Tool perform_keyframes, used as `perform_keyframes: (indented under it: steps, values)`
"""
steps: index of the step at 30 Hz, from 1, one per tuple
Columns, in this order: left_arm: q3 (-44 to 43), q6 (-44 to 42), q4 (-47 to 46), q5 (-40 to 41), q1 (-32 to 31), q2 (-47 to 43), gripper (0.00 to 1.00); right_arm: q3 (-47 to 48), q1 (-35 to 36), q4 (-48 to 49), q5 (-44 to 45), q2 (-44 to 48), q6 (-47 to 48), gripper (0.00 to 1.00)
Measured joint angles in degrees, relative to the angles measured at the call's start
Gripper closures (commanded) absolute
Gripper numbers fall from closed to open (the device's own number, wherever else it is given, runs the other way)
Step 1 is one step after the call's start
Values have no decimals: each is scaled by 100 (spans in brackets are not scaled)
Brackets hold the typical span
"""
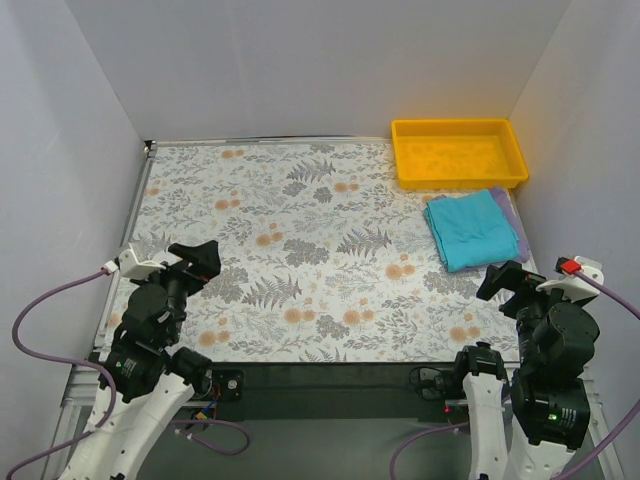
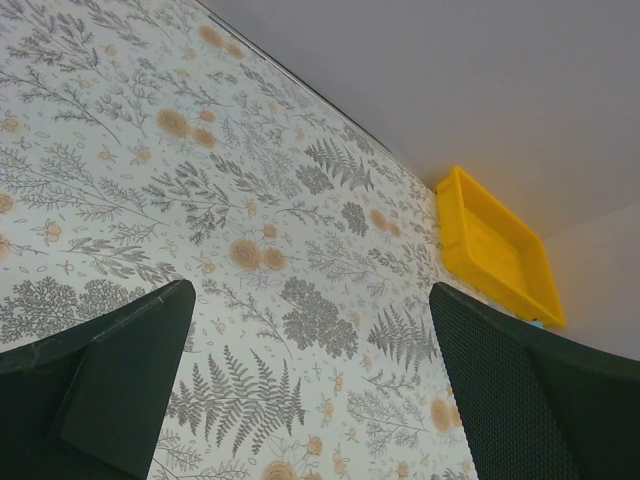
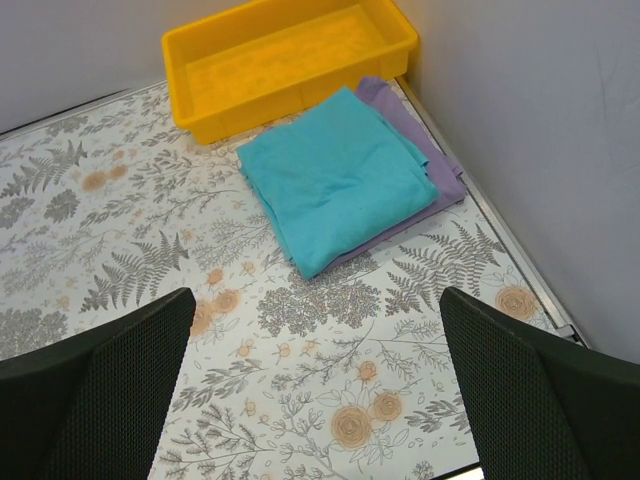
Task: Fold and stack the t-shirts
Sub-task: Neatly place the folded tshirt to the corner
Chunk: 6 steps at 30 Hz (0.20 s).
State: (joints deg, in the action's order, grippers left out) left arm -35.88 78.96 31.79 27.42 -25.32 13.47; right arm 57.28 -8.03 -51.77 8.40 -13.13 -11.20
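The teal t-shirt [image 3: 335,175] lay folded atop the lavender t-shirt [image 3: 447,178] by the table's [image 3: 130,230] right edge — just ahead of the right gripper [image 3: 315,300], fingers apart like the left gripper's [image 2: 310,290].

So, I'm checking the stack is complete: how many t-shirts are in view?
2. The teal t-shirt lies folded on top of the lavender t-shirt, at the far right of the table, right beside the yellow tray. A third hidden underneath can't be ruled out.
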Motion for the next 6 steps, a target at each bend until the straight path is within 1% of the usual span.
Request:
perform_keyframes:
  steps: [6]
  values:
    - [0,46,-188,-55,0,343,2,0,44,28,-83,4,9,2]
